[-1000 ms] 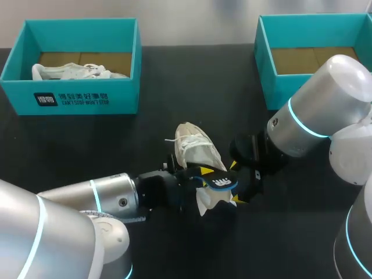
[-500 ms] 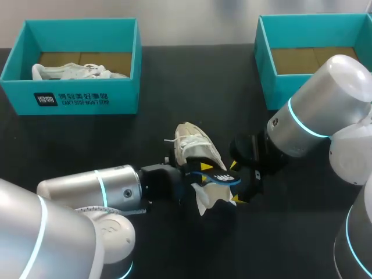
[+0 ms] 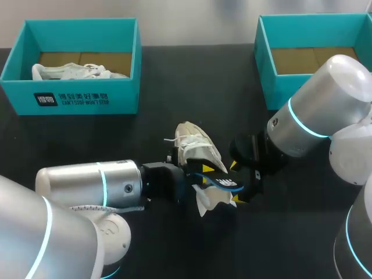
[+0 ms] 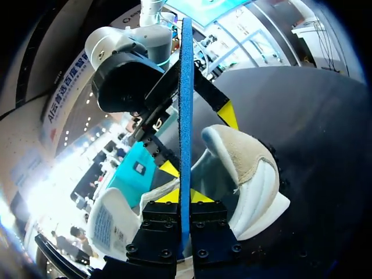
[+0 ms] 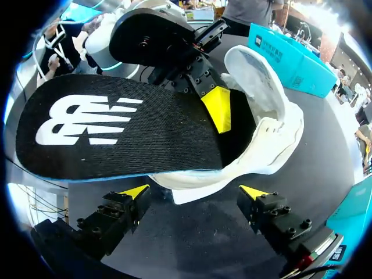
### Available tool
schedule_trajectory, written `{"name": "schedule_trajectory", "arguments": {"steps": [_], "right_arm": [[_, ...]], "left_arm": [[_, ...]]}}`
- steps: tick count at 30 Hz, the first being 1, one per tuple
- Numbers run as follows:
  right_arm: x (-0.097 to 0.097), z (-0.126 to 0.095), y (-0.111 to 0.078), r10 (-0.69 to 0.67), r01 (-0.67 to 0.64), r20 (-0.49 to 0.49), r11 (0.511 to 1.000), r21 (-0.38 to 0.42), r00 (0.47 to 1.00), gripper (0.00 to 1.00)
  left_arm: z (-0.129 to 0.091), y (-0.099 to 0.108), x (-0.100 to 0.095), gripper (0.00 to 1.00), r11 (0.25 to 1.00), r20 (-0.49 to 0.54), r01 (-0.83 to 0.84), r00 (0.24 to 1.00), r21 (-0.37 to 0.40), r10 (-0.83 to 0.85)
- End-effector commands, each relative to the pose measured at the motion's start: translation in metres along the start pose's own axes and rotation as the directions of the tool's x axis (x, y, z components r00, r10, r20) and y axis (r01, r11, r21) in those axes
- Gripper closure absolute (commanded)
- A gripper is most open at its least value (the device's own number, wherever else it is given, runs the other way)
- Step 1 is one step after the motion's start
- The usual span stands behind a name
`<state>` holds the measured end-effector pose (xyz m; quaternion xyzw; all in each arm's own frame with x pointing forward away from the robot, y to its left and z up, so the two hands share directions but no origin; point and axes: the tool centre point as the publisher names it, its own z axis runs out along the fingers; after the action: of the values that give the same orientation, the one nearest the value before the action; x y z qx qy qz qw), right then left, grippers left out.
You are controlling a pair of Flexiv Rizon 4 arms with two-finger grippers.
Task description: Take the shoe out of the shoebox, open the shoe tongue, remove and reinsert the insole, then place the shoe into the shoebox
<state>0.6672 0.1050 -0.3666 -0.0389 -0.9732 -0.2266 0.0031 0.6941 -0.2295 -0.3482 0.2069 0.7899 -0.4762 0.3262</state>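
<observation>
Left shoebox [image 3: 125,87]: upper left of the head view, with a second white shoe [image 3: 70,71] lying inside.
Left fingers [image 4: 185,197]: lower centre of the head view, pinched shut on the insole's edge.
Shoe [image 3: 195,145]: white sneaker at the centre of the desk [image 3: 87,139], out of both boxes, heel toward the two arms.
Insole [image 5: 122,125]: black top, blue underside, mostly clear of the shoe, one end at its mouth.
Right fingers [image 5: 193,192]: spread wide, gripping nothing, both on the shoe's right side; whether they touch it I cannot tell.
Right shoebox [image 3: 267,75]: upper right, only its cardboard floor showing.
Step in hand: the insole step. Keep the insole in line with the shoe's mouth, and let the right fingers brace the heel so the shoe does not skid.
View differences: the left wrist view shows the clamp, with the insole edge-on. The right wrist view shows the insole's top face and the open fingers. The head view and the right wrist view show both boxes.
</observation>
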Motion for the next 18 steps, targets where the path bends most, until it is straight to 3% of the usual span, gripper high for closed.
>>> {"name": "schedule_trajectory", "arguments": {"steps": [1, 18], "right_arm": [[0.001, 0.000, 0.000, 0.000, 0.000, 0.003, 1.000, 0.001, 1.000, 0.00], [0.001, 0.000, 0.000, 0.000, 0.000, 0.003, 1.000, 0.001, 1.000, 0.00]], "left_arm": [[-0.005, -0.006, -0.003, 1.00, 1.000, -0.013, 0.008, 1.000, 0.024, -0.008], [0.002, -0.024, -0.004, 1.00, 0.997, -0.032, -0.009, 0.999, 0.073, 0.012]]}}
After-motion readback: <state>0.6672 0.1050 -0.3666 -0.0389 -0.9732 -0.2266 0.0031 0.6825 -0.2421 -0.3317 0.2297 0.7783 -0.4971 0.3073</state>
